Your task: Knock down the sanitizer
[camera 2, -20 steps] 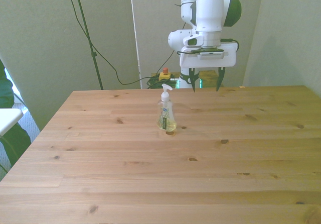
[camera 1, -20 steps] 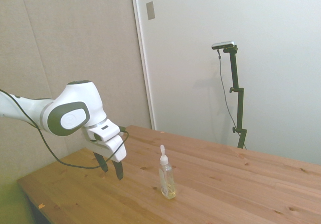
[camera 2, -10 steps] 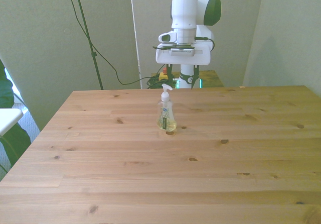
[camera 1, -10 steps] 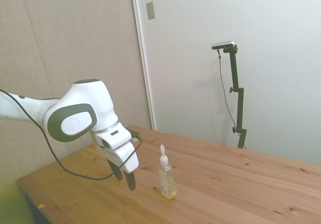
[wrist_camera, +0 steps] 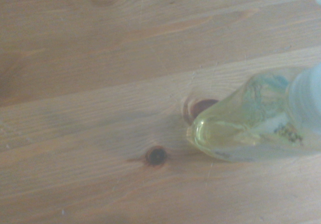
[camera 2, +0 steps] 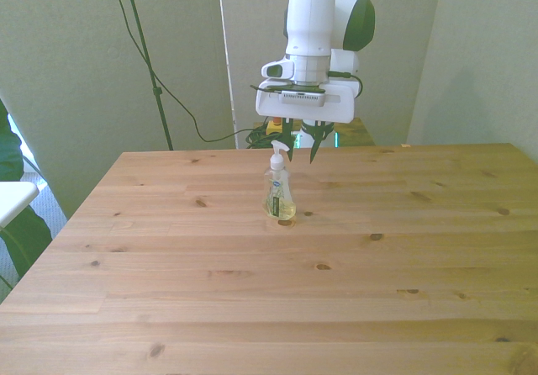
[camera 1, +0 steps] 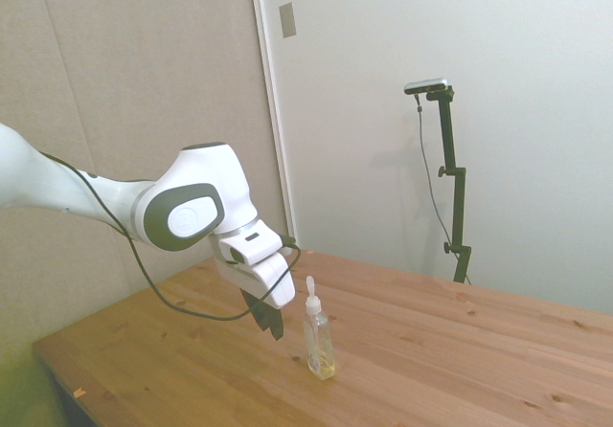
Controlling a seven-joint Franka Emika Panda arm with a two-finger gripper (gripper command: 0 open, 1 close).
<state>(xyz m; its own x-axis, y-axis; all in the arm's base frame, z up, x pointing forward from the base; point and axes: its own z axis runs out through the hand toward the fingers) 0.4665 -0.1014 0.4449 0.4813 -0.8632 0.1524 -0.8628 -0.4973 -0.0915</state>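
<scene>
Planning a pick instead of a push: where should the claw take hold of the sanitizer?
Probably the sanitizer body's flat label faces, below the pump nozzle, coming level from the arm's side. It stands upright and slim, and the nozzle looks too narrow for the claw.

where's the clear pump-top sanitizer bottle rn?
The clear pump-top sanitizer bottle stands upright mid-table in the front view, just ahead of the white arm's gripper.

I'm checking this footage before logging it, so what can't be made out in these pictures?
- Label text on the small clear plastic pump bottle of yellowish sanitizer: too small in the front view, blurred in the wrist view.
- Bottle's nozzle: cut off by the wrist view's edge.
- White arm's gripper: any gap to the bottle is unclear in the side view; the front view shows it behind the nozzle.
</scene>
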